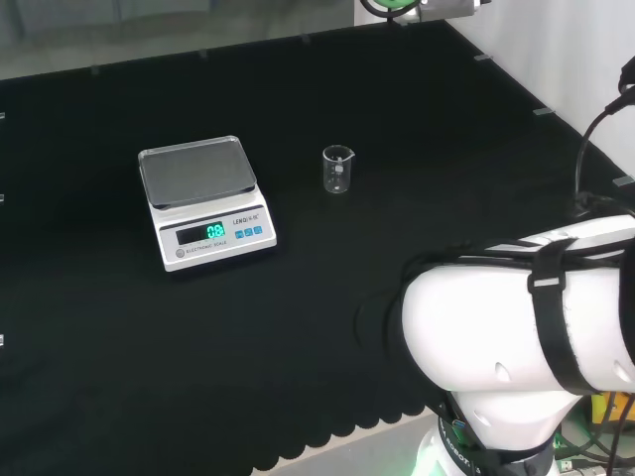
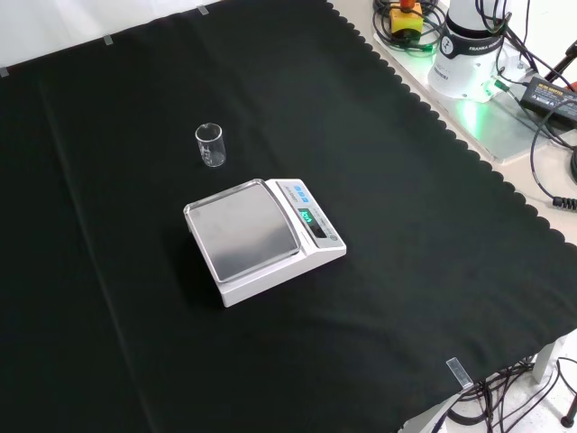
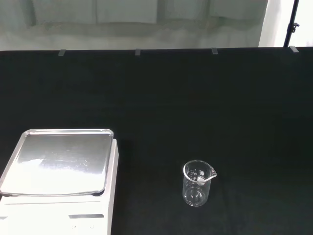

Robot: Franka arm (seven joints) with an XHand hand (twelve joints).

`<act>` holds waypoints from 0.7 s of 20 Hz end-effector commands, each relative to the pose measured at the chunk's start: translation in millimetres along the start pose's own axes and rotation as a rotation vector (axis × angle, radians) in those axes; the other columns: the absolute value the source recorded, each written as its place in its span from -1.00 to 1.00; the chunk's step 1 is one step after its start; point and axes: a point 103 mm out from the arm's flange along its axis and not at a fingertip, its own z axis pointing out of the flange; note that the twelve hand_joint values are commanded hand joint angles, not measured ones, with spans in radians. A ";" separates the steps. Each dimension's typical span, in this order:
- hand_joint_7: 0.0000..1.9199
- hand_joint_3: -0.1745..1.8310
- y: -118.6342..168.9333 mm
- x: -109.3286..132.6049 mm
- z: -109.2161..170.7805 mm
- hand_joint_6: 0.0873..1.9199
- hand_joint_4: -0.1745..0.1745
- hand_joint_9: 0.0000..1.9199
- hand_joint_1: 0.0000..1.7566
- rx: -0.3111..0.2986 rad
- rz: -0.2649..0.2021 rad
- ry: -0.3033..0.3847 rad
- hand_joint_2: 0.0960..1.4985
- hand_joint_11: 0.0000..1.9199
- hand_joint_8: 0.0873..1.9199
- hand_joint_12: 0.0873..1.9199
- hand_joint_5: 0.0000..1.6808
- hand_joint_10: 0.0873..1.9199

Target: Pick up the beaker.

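I cannot tell how the hand stands or whether it has hold of anything. From the head view I see the arm's white link low on the right, well apart from the ware.

The beaker stands upright on the black cloth of the bench, clear glass, alone and untouched. I take the scale as my landmark. In the head view the beaker is to the right of the scale, near it but apart, with bare cloth between them. In the front view the beaker sits beyond the scale, just past the far corner of its steel pan. In the wrist view I see the beaker beside the scale, its spout turned away from the scale.

The scale's steel pan carries nothing, and its display glows green. The arm's base stands off the cloth beyond the scale in the front view, among cables.
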 end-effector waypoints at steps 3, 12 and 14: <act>-0.98 -0.68 1.8 -0.5 0.9 -0.97 -0.18 -0.88 -0.49 -0.001 -0.004 -0.006 -0.05 -0.98 -0.76 0.45 -0.97 -1.00; -1.00 -0.71 32.0 -15.8 31.7 -1.00 -0.20 -0.90 -0.49 0.019 -0.016 0.051 -0.02 -1.00 -0.74 0.46 -0.94 -1.00; -1.00 -0.72 49.0 -24.5 49.6 -1.00 -0.22 -0.90 -0.49 0.028 -0.037 0.081 -0.02 -1.00 -0.70 0.47 -0.91 -1.00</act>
